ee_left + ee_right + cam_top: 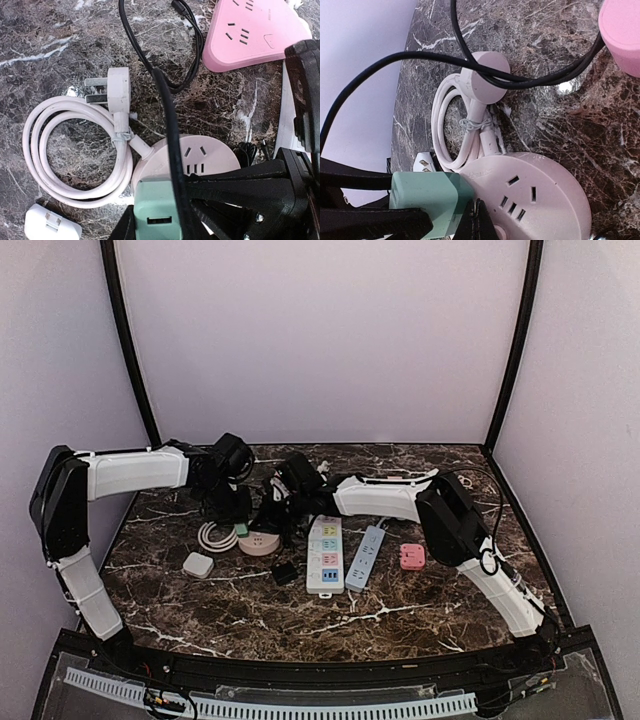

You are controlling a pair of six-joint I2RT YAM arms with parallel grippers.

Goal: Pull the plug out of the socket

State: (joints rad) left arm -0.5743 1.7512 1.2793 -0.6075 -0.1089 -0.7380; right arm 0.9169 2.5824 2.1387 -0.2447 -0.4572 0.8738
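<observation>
Your dark, white-veined stone-look desk (45,35) is polished and glossy. At lower centre, the round pale-pink plastic socket (212,155) looks smooth and satin, the mint-green plastic plug (156,207) matt. At upper left, the prongs (94,90) are bare metal.

No legible text; faint mark on round socket (540,200) unreadable.

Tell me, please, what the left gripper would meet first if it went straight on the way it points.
Most likely the mint-green rectangular plug, right at the tips of the left gripper, set against the round pale-pink socket; depth is hard to judge.
</observation>
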